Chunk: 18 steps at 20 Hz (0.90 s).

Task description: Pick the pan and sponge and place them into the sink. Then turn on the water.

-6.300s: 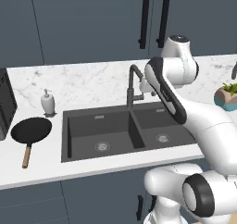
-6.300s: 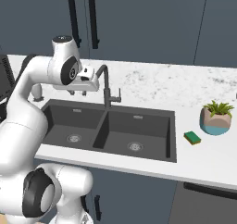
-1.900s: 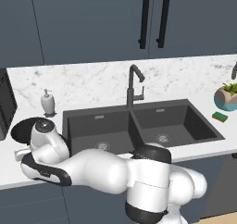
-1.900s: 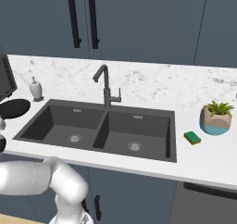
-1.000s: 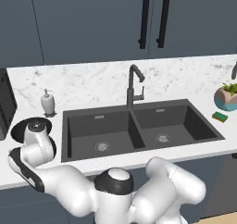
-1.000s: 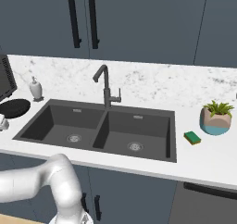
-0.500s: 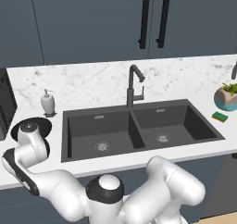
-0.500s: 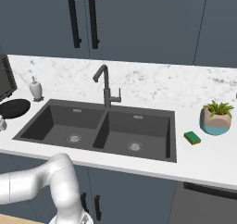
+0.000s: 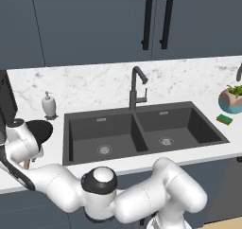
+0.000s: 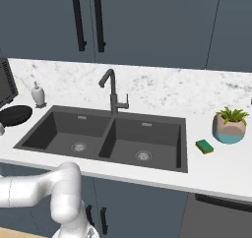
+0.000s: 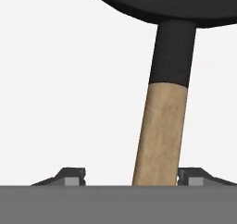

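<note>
The black pan [image 9: 41,127] lies on the counter left of the sink [image 9: 66,139], partly behind my white wrist. In the right base view the pan [image 10: 15,115] sits at the far left edge. The hand view looks down the pan's wooden handle [image 11: 159,135]. My gripper [image 11: 133,177] straddles that handle with jaws open: the right fingertip is close against it and the left stands apart. The green sponge [image 9: 224,119] rests on the counter right of the sink [image 10: 180,146], beside a potted plant; the sponge [image 10: 204,146] is far from the gripper. I see no water at the faucet [image 9: 137,88].
A white soap dispenser [image 9: 49,105] stands behind the pan. A dark appliance [image 9: 5,102] sits at the far left of the counter. The potted plant [image 10: 229,125] is at the right. My own arm sweeps low across the counter's front edge [image 9: 52,176].
My wrist has shifted a little to the left over the pan's handle. The pan, the sponge and the faucet have stayed where they were.
</note>
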Available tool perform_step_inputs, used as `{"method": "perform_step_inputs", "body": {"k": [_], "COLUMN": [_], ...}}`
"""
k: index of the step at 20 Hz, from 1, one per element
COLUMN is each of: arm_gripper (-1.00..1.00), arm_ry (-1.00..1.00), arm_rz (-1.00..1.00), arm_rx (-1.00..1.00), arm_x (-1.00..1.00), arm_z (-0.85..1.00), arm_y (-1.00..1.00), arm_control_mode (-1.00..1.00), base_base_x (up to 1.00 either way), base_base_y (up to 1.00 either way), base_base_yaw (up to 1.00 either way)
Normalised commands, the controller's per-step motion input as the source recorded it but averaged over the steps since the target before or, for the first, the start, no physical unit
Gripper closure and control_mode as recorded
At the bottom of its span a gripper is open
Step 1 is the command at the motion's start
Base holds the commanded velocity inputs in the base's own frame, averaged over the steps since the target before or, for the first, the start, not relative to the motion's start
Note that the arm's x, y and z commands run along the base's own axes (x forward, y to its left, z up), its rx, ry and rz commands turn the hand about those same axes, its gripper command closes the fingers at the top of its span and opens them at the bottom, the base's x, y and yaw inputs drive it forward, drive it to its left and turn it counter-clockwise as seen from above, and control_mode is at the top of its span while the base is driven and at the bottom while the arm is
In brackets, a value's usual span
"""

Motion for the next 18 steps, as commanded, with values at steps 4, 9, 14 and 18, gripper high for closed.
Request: {"method": "perform_step_inputs", "body": {"k": [4, 9, 14, 18], "arm_gripper": [1.0, 1.0, 1.0, 1.0], "arm_ry": [0.07, -0.03, -0.1, -0.2], "arm_rz": [-0.04, -0.1, -0.16, -0.32], "arm_rx": [0.0, 0.01, 0.02, 0.06], "arm_x": [-0.24, -0.51, -0.47, -0.69], "arm_z": [-0.97, -0.96, -0.7, 0.16], "arm_y": [-0.13, -0.34, -0.11, 0.0], "arm_control_mode": [-1.0, -1.0, -1.0, -1.0], "base_base_x": [0.0, 0.0, 0.0, 0.0], "base_base_y": [0.0, 0.0, 0.0, 0.0], "base_base_yaw": [0.0, 0.0, 0.0, 0.0]}}
